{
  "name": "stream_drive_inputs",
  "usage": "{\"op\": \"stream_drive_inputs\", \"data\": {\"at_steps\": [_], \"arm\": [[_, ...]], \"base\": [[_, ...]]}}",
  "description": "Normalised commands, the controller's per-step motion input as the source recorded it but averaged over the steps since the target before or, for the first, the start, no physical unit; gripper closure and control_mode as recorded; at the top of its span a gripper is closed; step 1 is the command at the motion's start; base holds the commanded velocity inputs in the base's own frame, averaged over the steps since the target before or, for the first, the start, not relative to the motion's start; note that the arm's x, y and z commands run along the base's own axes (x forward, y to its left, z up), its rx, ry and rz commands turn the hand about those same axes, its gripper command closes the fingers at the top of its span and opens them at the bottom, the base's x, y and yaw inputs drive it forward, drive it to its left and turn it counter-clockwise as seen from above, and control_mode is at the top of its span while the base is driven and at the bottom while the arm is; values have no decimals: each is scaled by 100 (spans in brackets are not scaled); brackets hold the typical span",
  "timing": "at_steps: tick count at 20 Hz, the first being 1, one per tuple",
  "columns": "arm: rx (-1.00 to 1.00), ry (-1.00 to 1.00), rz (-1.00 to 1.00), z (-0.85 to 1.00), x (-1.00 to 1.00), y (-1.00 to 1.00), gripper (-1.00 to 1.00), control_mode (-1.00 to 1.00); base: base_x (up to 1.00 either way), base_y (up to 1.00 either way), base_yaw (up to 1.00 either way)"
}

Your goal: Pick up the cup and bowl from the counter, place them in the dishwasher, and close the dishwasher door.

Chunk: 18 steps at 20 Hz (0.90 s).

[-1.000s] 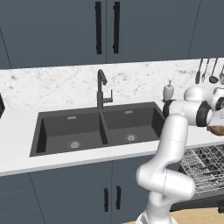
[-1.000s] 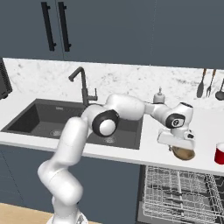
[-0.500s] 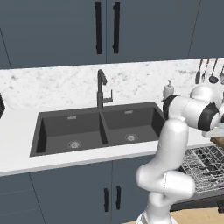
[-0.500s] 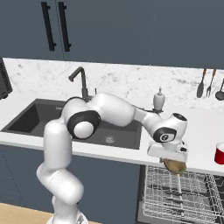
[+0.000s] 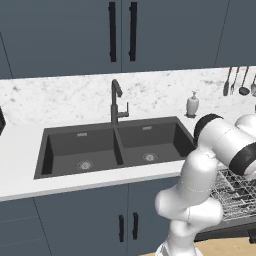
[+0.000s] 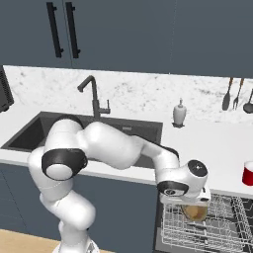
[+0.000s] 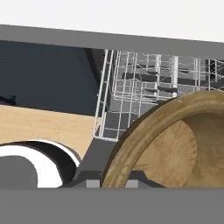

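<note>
- Bowl (image 6: 195, 213): wooden, hangs under the gripper (image 6: 190, 203) just above the near-left part of the wire rack (image 6: 217, 230) of the dishwasher (image 6: 207, 232). Not yet set down, as far as the right base view shows.
- Hand view: the bowl's rim and hollow (image 7: 175, 148) sit close to the camera, with the rack (image 7: 144, 83) beyond and below. The fingertips are hidden, so the jaw opening cannot be read; judged closed on the bowl's rim, since the bowl hangs from the hand clear of the rack.
- Cup (image 6: 248, 173): red, stands on the counter (image 6: 217, 143) at the far right, well apart from the hand. Not yet picked up.
- Dishwasher door: open, rack pulled out; the door panel itself is not clearly distinguishable.
- Progress, as judged: bowl placement nearly complete. Remaining: release the bowl, fetch and load the cup, close the door.
- Change from half a second ago: the hand and bowl are lower and nearer, having gone from the counter edge down to rack level. The cup, soap dispenser (image 6: 179, 112) and sink (image 5: 115, 147) are unchanged.
</note>
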Motion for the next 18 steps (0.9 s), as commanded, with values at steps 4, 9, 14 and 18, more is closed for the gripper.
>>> {"op": "stream_drive_inputs", "data": {"at_steps": [4,9,14,18], "arm": [[2,-20,0,0,-19,-36,100,-100],[0,-3,0,0,1,-35,100,-100],[1,0,0,0,3,-39,100,-100],[0,0,0,-2,0,-16,100,-100]], "base": [[0,0,0],[0,0,0],[0,0,0],[0,0,0]]}}
